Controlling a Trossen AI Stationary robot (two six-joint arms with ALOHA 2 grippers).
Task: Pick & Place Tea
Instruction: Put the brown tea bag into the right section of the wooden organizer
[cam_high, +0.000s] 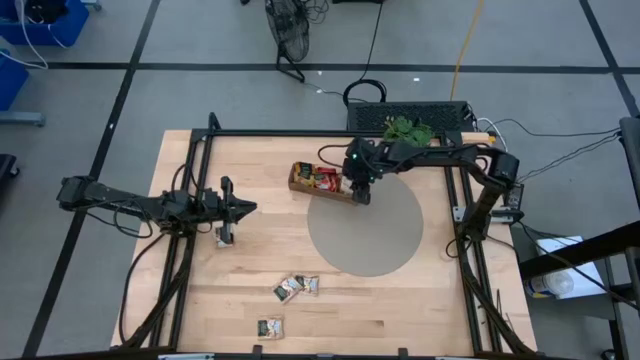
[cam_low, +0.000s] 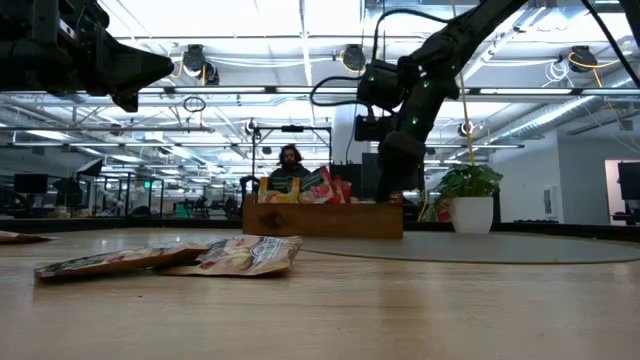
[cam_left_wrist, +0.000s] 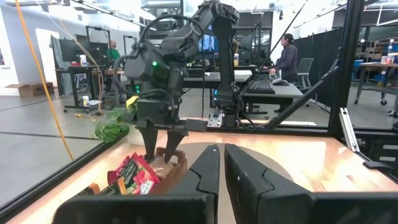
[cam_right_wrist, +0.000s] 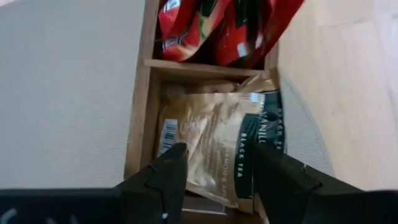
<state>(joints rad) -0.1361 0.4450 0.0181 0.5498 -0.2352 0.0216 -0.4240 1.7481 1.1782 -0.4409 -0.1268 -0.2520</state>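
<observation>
Loose tea sachets (cam_high: 289, 290) lie on worktop (cam_high: 250, 250) well short of tray (cam_high: 300, 178), not yet fetched. Left gripper (cam_high: 246, 208) waits well to tray's left, fingers together, empty. Right gripper (cam_right_wrist: 214, 171) poised over tray's end compartment, fingers apart either side of brown sachet (cam_right_wrist: 211, 146) lying inside, likely just placed. Red sachets (cam_right_wrist: 217, 28) fill next compartment. Plant (cam_high: 408, 129) beyond tray.

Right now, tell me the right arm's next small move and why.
Probably close the fingers. The right gripper is open over the end compartment of the long brown wooden tray, and the tan paper tea sachet lies inside, fingers apart either side. It isn't gripped yet.
</observation>
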